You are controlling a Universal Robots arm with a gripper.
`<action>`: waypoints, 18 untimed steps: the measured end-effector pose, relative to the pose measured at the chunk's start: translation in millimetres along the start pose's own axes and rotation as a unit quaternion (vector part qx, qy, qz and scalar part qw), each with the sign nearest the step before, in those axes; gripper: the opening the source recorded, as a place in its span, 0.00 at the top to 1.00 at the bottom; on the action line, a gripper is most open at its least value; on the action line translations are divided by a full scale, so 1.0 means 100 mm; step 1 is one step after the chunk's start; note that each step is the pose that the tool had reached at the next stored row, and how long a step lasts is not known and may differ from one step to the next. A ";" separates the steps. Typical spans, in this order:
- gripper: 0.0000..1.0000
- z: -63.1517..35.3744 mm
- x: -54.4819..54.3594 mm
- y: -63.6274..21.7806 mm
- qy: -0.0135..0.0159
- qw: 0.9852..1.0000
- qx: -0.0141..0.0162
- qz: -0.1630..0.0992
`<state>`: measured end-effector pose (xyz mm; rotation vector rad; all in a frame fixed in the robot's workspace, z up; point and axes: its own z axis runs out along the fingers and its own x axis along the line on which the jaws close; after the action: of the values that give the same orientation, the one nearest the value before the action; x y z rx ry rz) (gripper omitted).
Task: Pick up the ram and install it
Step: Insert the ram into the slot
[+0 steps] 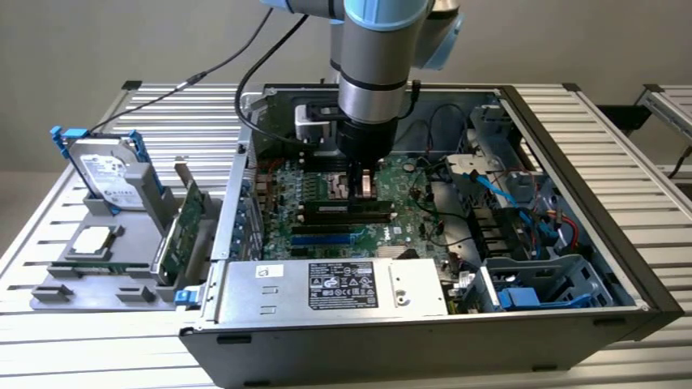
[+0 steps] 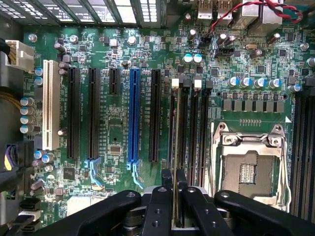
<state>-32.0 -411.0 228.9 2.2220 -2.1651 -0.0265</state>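
Looking through the wrist view, I see the ram [image 2: 174,209] edge-on, with its long edge parallel to the black memory slots [image 2: 189,128] and in line with the one nearest the expansion slots. Only a thin yellowish-green strip of board shows; its flat faces are hidden, covered on both sides by the fingers [image 2: 166,182]. The gripper [image 2: 174,179] is pressed in on that strip from both sides, pinching the ram, with a dark finger flat against each face and the edge running out between their tips. The stick hangs over the green motherboard [image 2: 113,98], between the long blue slot [image 2: 133,115] and the silver CPU socket [image 2: 248,167]. I cannot tell whether its lower edge touches a slot. In the exterior view the arm stands straight down inside the open computer case [image 1: 562,105], with the gripper [image 1: 362,185] low over the board. Well apart, on the tabletop [image 1: 65,356] to the exterior view's left of the case, a hard drive [image 1: 108,174] and a larger green expansion card [image 1: 186,227] stand in a grey holder.
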 end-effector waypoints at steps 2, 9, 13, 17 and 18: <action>0.85 0.005 -0.01 -0.002 0.000 1.000 0.000 -0.003; 0.85 0.022 -0.01 -0.001 0.000 1.000 0.000 -0.005; 0.85 0.031 -0.01 -0.001 0.000 1.000 0.000 -0.005; 0.85 0.043 -0.02 -0.001 0.000 1.000 0.000 -0.006; 0.85 0.044 -0.02 -0.001 0.000 1.000 -0.001 -0.006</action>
<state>-32.2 -409.3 224.5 2.2342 -2.1504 -0.0278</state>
